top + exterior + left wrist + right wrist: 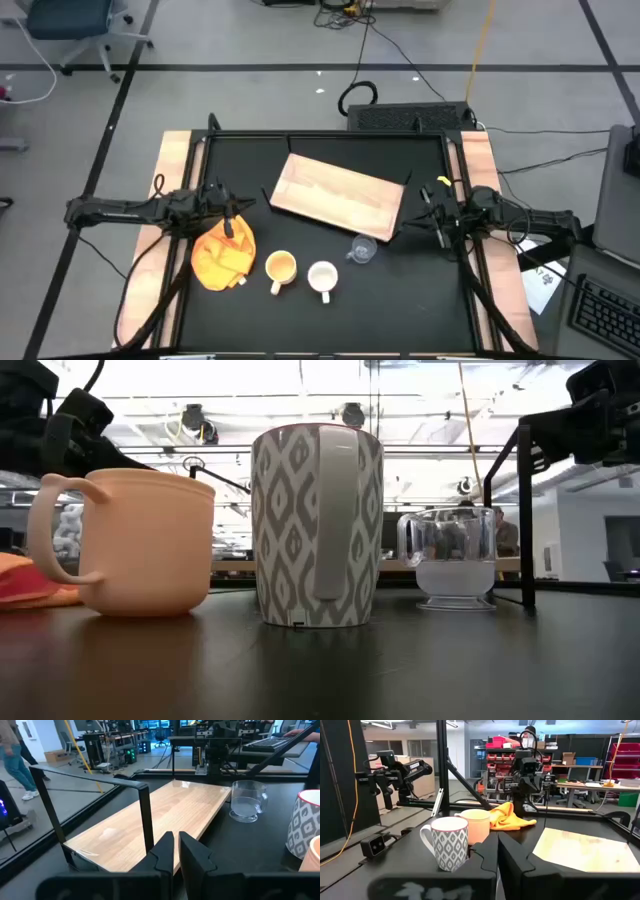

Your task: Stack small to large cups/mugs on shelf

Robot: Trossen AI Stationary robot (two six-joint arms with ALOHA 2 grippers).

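Note:
The light-wood shelf board (pixel 340 195) lies flat at the table's middle, toward the far side. Three vessels stand upright on the black tabletop near the front: a yellow-orange mug (pixel 280 267), a white patterned mug (pixel 322 277) and a clear glass cup (pixel 362 250), the cup closest to the board. They also show in the low view: the yellow-orange mug (pixel 130 540), the white mug (pixel 315 525) and the glass cup (pixel 455 560). My left gripper (pixel 240 207) hovers left of the board, shut and empty (pixel 176 847). My right gripper (pixel 415 215) hovers right of the board, shut and empty (pixel 497 847).
An orange-yellow cloth (pixel 222 255) lies bunched at the front left, under my left arm and beside the yellow-orange mug. A thin black metal frame (pixel 145 815) stands over the board's edge. Wooden rails (pixel 175 170) run along the table's sides.

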